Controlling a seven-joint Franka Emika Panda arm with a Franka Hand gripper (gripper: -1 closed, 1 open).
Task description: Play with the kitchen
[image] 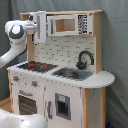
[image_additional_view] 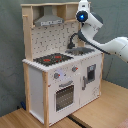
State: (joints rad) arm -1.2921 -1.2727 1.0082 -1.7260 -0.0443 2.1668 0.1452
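Grey backdrop behind the kitchen, sink contents unclear, tool opening indiscernible.

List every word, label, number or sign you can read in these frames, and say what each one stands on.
No text can be read in either exterior view.
Toy kitchen, microwave keypad panel: dark marks, too blurred to read.
Knobs above the oven door: no legible markings.
Robot arm, blue light near its wrist: a glow, not a sign.
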